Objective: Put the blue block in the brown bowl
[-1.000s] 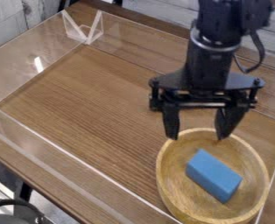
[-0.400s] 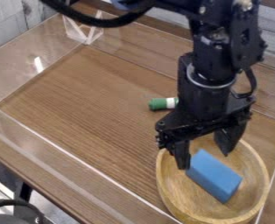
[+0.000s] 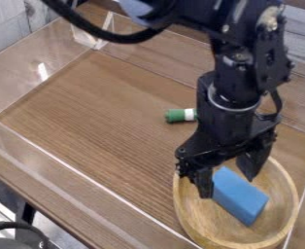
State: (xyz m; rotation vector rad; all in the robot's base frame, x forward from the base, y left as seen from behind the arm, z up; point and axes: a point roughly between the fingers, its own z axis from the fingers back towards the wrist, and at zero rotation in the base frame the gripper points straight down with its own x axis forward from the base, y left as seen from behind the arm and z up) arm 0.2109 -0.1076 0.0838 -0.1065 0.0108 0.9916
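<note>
In the camera view you have the blue block lying inside the brown bowl, resting on its floor toward the side away from the long bare stretch of table. That is where the task wants it, and the raised rim around it should keep it from sliding out if you brush it. Your gripper is over the bowl with its fingers spread wide — one tip on either side of the block's far end, as far as this angle tells. I read that as a pose for grasping: fingers parted so that they can come down around the block, though whether a fingertip already grazes it you cannot tell from here. The block sits at a slant, and the task asks nothing about its angle, so you have no reason to straighten it. The marker lies on the table beyond the bowl, beside the arm, and has no part in this job; leave it be. In my judgement the block was in the bowl already, and what comes next is a straight descent to grasp it — keep the fingers wide as you go down, since closing early or swinging sideways low down could drag the block or catch the bowl's rim.
</note>
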